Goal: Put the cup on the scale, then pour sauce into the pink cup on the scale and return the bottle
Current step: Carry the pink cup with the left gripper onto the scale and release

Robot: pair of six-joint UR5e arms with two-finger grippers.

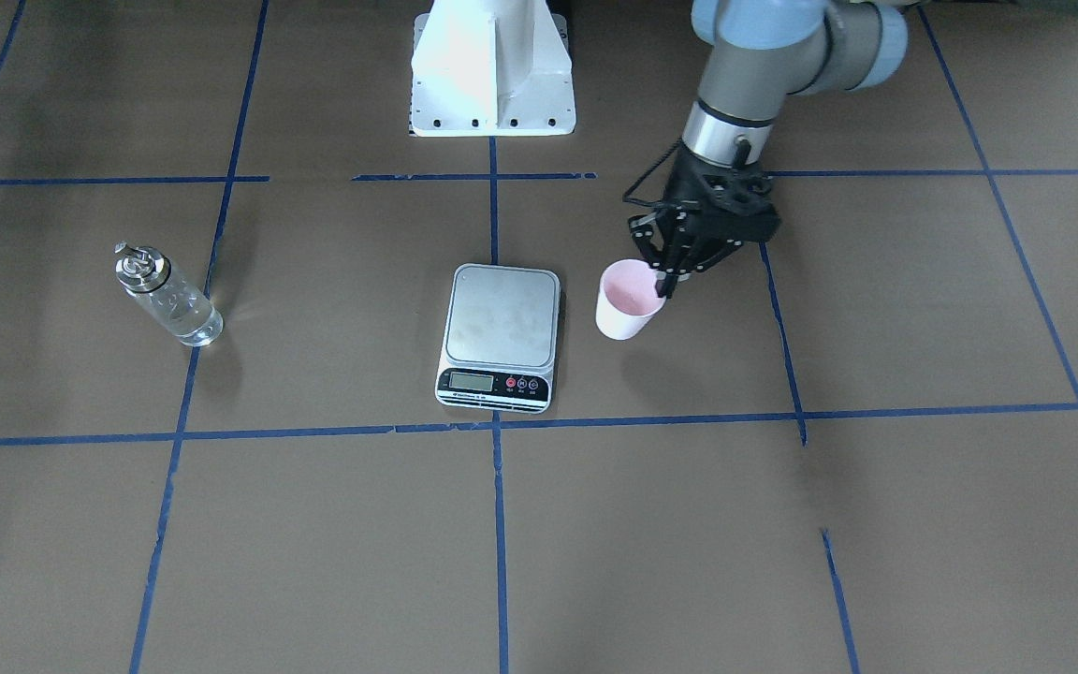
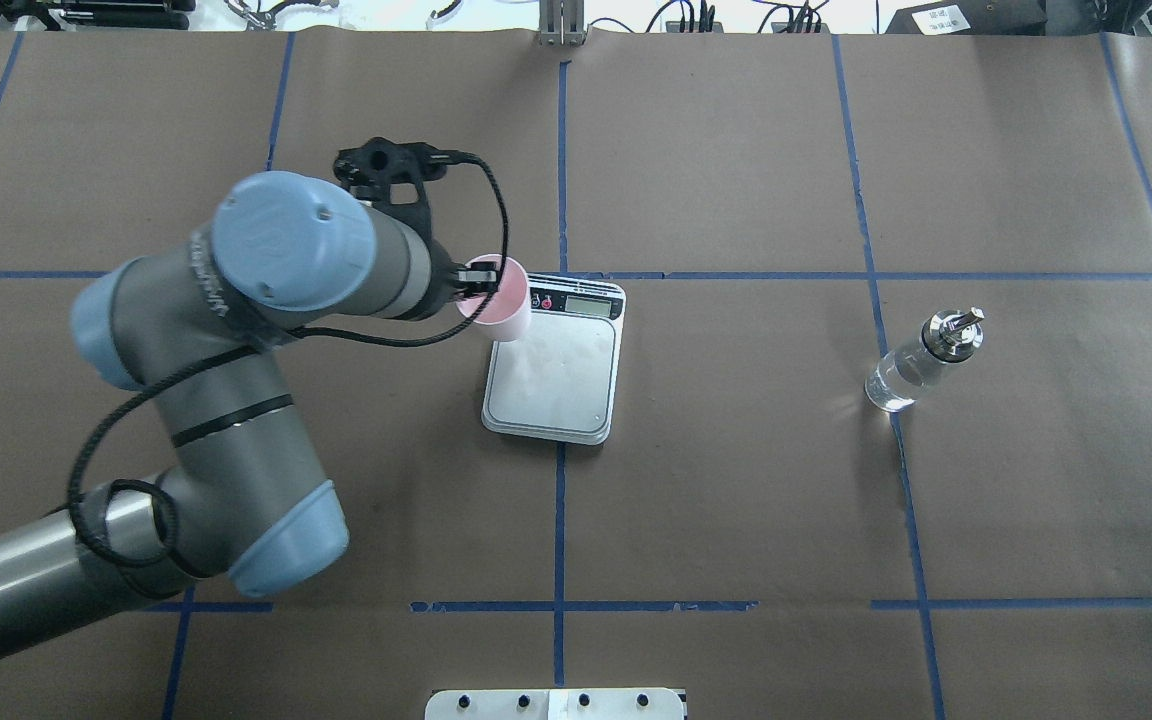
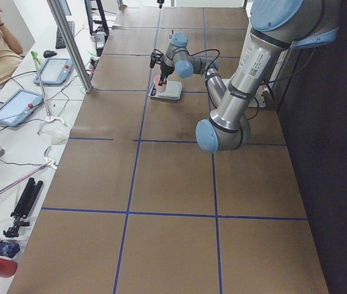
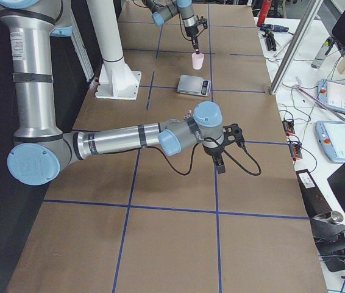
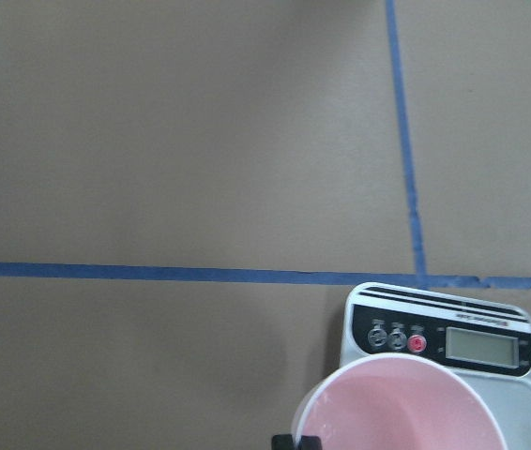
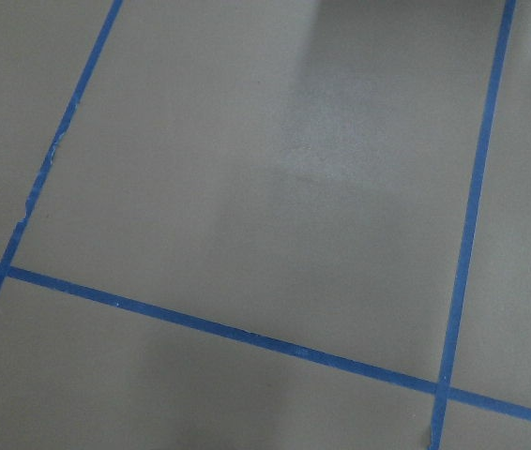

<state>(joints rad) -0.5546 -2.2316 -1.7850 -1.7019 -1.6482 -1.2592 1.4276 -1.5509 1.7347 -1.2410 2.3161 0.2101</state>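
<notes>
In the front-facing view, the bottle [image 1: 167, 298] stands at far left on the worktop [image 1: 314, 524] with its sauce [image 1: 187, 316] unpoured. The scale [image 1: 500, 323] at centre is bare, so placing, pouring and return all remain. Just right of the scale, the left tool [image 1: 666, 283] is closed on the rim of the cup [image 1: 628, 304], which appears lifted; whether the right tool [image 4: 219, 163] is open cannot be told.
</notes>
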